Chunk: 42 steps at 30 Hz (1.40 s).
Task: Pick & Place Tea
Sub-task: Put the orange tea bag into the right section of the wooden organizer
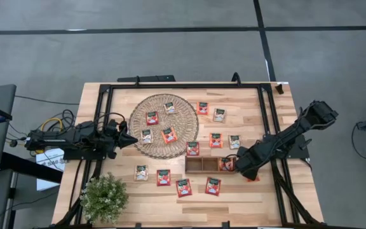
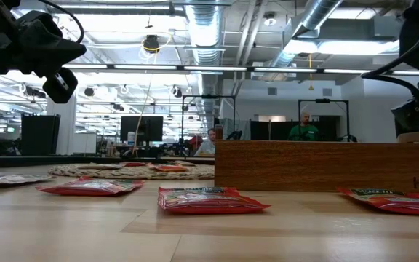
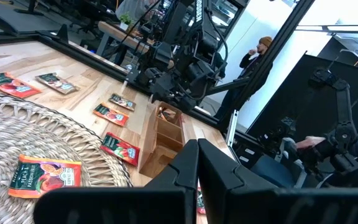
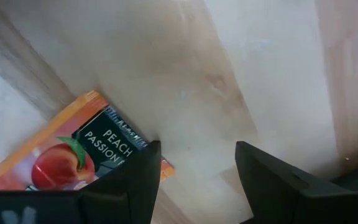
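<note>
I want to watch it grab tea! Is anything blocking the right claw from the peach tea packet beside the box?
Nothing visible. The right gripper hangs open over the table, beside the wooden tray, and the peach sachet lies beside one finger with nothing between them. The left gripper waits at the wicker mat.

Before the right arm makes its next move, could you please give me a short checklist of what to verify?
1. Right gripper open: ok.
2. Peach passion sachet free of its fingers: cannot tell, one finger overlaps its corner.
3. That sachet inside the wooden tray: not ok, it lies on the table.
4. Left gripper shut, waiting at the wicker mat edge: ok.
5. Other sachets gathered: not ok, many lie on mat and table.
</note>
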Motion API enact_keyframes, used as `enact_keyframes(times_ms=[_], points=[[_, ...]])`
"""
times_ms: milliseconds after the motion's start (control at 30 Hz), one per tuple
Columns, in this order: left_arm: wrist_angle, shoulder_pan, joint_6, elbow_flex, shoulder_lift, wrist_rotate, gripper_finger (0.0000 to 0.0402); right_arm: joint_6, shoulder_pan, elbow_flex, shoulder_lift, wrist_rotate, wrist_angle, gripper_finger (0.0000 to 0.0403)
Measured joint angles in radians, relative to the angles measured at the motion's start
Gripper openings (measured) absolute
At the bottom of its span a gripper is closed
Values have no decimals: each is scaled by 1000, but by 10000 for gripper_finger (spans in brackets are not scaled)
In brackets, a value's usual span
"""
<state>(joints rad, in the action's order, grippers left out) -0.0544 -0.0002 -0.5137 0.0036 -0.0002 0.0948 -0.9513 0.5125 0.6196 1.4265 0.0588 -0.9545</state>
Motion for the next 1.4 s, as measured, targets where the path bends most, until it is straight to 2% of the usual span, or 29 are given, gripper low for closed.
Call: enact_keyframes(times_ms=[333,467,633,933,1033,1200,1400], points=[[1,0,0,0,0,0,0,21,17,46,-52,-5,-12,198],[2,0,0,0,0,0,0,52,30,46,-53,41,-10,198],[5,0,1,0,0,-1,0,125,45,46,-45,45,-10,198],[6,0,4,0,0,-1,0,245,6,46,-42,5,-10,198],[7,0,5,0,0,-1,0,288,-16,47,-13,0,-8,198],[7,0,5,0,0,-1,0,385,-26,51,85,51,50,198],[7,0,4,0,0,-1,0,410,-26,60,155,65,46,198]])
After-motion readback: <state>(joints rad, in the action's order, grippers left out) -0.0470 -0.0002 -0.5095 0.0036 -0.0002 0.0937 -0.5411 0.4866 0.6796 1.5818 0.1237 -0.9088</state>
